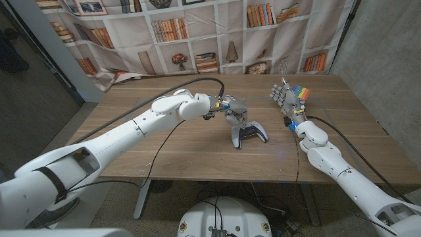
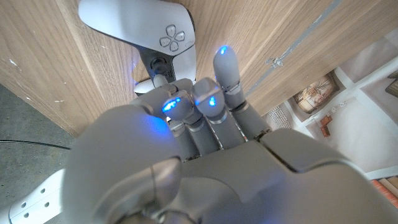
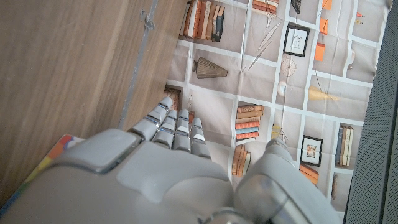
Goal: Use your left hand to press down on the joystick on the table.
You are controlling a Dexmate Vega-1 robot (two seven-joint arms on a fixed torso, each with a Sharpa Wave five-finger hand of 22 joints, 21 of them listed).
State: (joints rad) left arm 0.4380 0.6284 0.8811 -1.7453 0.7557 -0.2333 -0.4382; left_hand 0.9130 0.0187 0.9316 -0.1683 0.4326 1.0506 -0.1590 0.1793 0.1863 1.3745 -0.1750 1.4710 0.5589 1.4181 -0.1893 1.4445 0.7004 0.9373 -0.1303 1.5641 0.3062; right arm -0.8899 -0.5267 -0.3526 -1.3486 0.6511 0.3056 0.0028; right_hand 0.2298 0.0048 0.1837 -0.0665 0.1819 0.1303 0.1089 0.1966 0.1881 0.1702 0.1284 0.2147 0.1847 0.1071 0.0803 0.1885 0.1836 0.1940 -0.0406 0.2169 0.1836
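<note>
White hard plastic, the game controller lies near the middle of the wooden worktop, light and apt to skid or tip under an off-centre push. The left hand hangs at its 11 o'clock, fingers pointing down over the black joystick, holding nothing; whether they touch is unclear. Press straight down on the cap. The right hand, at 2 o'clock, stands open.

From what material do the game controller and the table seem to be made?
Game controller: likely hard plastic, with a smooth matt white shell and a dark middle part around the joystick. Table: wood or wood veneer, with brown grain lines and a low sheen; the pictures cannot tell which.
</note>
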